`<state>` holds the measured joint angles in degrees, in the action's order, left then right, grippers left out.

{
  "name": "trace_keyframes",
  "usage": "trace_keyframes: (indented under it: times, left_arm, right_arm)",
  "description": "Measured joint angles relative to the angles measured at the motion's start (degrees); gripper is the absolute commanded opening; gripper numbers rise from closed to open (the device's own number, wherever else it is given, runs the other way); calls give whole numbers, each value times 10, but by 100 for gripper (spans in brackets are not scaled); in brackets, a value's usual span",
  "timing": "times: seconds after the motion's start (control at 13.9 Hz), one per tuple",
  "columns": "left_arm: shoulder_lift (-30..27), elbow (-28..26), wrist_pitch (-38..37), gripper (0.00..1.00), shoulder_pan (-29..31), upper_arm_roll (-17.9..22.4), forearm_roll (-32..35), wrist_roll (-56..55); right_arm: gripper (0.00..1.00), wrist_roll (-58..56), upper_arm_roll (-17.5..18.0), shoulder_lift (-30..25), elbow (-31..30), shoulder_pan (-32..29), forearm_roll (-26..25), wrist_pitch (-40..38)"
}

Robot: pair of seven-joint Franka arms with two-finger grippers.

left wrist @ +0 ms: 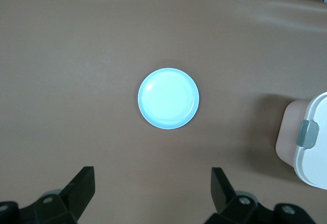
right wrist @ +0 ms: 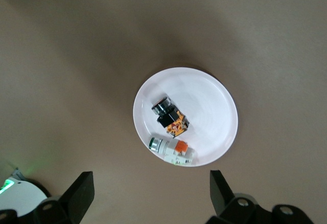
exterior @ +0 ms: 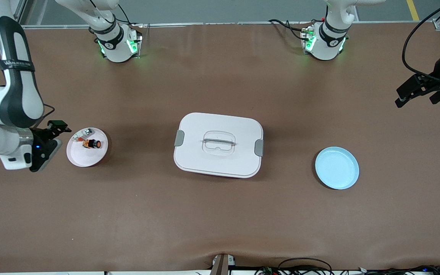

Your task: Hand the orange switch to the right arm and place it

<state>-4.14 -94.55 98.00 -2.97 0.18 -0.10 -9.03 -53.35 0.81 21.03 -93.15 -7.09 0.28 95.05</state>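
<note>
From where I sit, the transfer is done. The orange switch (right wrist: 170, 116) lies on its side in the white plate (right wrist: 217, 101) at the right arm's end of the surface, black cap and orange body plain in the right wrist view, with a small silvery-clear piece (right wrist: 171, 151) touching or just beside it on the same plate.

My right gripper (exterior: 57, 128) hangs just beside that plate, jaws released and empty; the switch sits ahead of them, not between them.

My left gripper (exterior: 418, 91) hangs up over the left arm's end of the surface, jaws spread wide and holding nothing. Below and ahead of those jaws is the light blue plate (left wrist: 168, 98), bare. The white lidded box (exterior: 218, 144) sits between the two plates.

So I judge nothing remains but the right arm's withdrawal. The task sentence has the right arm receiving, and the switch lies at the right arm's own end, well apart from the left jaws.
</note>
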Motion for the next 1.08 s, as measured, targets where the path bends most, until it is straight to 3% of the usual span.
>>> trace_keyframes:
  times: [0.5,1.08]
  left_arm:
    - [17,4,0,100,-5,-1,0,0]
    - [18,25,-36,100,-5,-1,0,0]
  right_arm:
    - [100,243,5,-28,118,8,0,-144]
    - [100,453,2,-32,159,12,-1,-160]
